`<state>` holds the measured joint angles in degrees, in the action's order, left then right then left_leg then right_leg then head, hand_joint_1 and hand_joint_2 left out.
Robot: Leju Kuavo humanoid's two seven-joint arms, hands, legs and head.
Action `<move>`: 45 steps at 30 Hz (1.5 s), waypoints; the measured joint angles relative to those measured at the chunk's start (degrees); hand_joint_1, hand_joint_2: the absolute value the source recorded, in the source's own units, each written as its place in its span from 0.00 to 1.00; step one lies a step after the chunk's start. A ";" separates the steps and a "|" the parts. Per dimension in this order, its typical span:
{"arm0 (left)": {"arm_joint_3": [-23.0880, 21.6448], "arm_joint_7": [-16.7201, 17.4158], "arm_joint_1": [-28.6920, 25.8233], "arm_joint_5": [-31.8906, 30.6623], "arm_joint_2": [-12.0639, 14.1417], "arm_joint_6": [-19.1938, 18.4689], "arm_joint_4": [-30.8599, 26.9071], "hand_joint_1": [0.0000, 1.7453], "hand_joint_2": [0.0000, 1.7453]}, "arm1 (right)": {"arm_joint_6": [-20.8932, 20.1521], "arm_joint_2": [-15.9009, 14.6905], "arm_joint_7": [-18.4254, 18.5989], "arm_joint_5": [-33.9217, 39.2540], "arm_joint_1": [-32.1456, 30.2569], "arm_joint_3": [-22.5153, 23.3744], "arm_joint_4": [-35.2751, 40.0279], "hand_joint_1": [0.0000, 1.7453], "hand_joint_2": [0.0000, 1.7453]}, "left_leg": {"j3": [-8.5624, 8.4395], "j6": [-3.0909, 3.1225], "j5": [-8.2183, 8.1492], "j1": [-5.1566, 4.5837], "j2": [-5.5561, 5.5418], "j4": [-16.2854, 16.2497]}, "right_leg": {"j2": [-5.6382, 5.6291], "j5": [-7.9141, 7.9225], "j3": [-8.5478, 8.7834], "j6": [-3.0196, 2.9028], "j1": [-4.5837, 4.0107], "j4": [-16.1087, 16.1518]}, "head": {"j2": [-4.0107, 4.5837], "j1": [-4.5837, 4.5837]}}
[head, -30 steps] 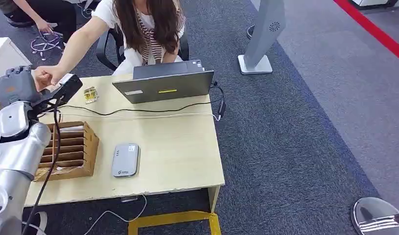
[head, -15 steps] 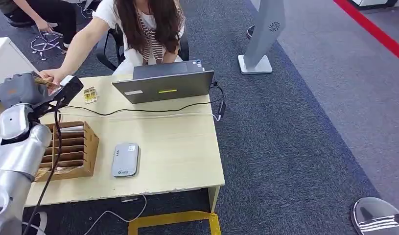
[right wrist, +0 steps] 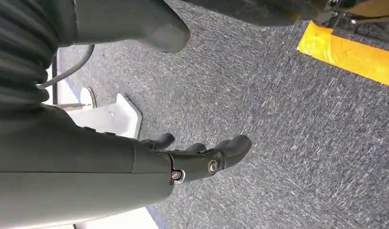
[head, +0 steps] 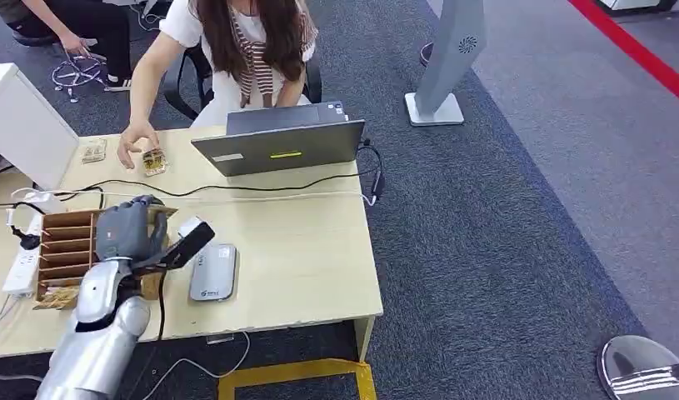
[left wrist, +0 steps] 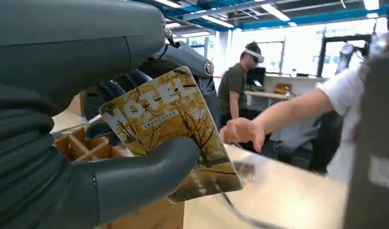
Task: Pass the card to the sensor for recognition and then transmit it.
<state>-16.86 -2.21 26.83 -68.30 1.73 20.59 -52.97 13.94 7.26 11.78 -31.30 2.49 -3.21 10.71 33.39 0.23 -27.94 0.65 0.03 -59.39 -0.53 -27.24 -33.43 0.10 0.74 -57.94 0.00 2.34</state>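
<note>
Left wrist view: thumb hides card (left wrist: 171, 131) edge, background seemingly blurred.

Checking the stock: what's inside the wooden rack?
The wooden rack shows slotted dividers, with yellowish cards at its near end. The left hand, holding a card, covers its right side.

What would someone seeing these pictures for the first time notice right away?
Most striking is the grey left robot hand gripping a yellow hotel key card printed with bare trees, close up in the left wrist view. In the head view that robot hand hovers over the light wooden table, above the right part of a slotted wooden card box, left of a flat grey card reader. Behind an open grey laptop, a seated person's hand rests by another card.
</note>
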 joint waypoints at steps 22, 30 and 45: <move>-8.57 4.79 -4.17 -2.64 0.59 -12.33 -3.20 1.00 1.00 | 0.48 0.17 0.13 -1.81 -0.19 0.72 -0.02 0.00 1.00 | 0.00 -0.02 0.02 0.00 -0.03 0.00 | 0.04 0.02 0.01 0.00 -0.01 -0.01 | 0.00 0.00; -9.83 5.05 -3.66 -2.56 0.92 -13.48 -0.52 1.00 1.00 | 0.28 0.33 0.79 -2.38 -0.19 0.76 -0.02 0.00 1.00 | -0.01 -0.02 0.03 0.01 -0.04 0.00 | 0.04 0.01 0.01 -0.01 -0.01 -0.01 | 0.00 0.00; -11.82 4.59 -0.50 -1.09 1.92 -17.40 3.75 1.00 1.00 | -0.37 0.57 0.81 -2.91 -0.20 1.01 -0.02 0.00 1.00 | -0.30 -0.02 0.03 0.01 -0.11 0.03 | 0.17 0.01 0.36 0.00 -0.01 -0.01 | 0.00 0.00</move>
<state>-28.68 2.38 26.33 -69.40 3.65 3.19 -49.22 13.57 7.82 12.59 -34.21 2.29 -2.21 10.69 33.09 0.21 -27.91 0.66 -0.08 -59.36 -0.35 -27.23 -33.07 0.09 0.73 -57.95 0.00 2.34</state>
